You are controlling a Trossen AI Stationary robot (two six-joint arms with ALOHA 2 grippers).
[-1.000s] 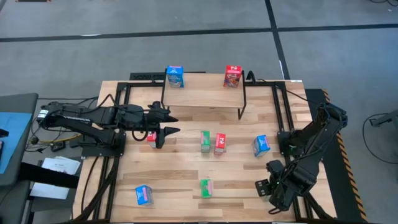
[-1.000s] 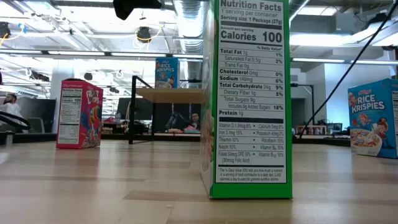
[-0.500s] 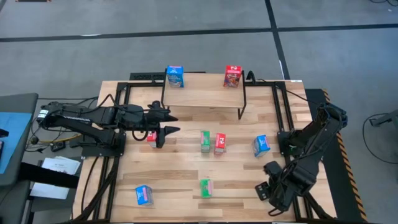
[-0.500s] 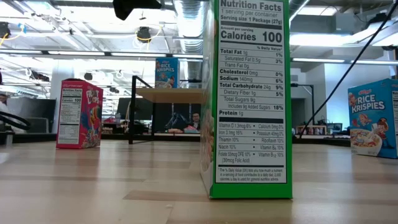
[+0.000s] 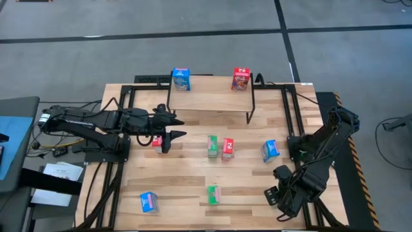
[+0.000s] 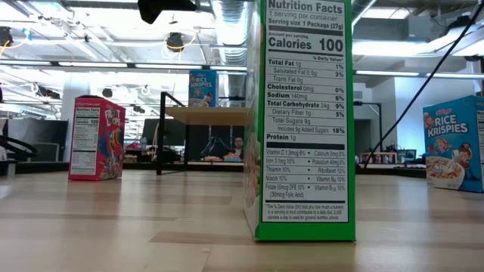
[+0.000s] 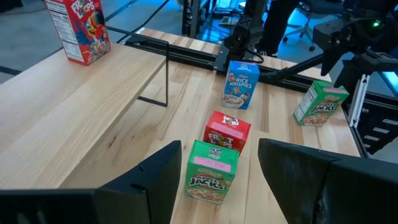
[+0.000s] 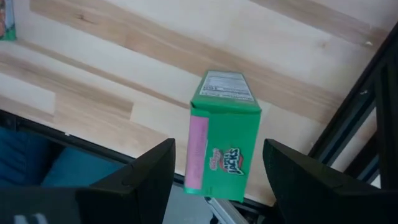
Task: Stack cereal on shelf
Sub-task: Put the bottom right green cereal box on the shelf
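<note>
A grey floor with dark tape lines surrounds the wooden table (image 5: 193, 187), which sits in a black metal frame. At the table's far side stands the shelf (image 5: 212, 100), a light plank on thin black legs, carrying a blue cereal box (image 5: 181, 79) at its left end and a red cereal box (image 5: 241, 78) at its right end.

On the tabletop in front of the shelf, a green box (image 5: 212, 145) and a red box (image 5: 228, 148) stand just beside each other. A blue box (image 5: 270, 151) stands to their right. Nearer the front edge are another blue box (image 5: 149, 202) and a green box (image 5: 213, 194), well apart.

The left gripper (image 5: 168, 127) reaches in from the left with its fingers apart and nothing between them; a red box (image 5: 156, 142) stands just beside it. The right gripper (image 5: 271, 195) hangs low near the front right corner, fingers spread and empty, pointing straight down over another green box.
</note>
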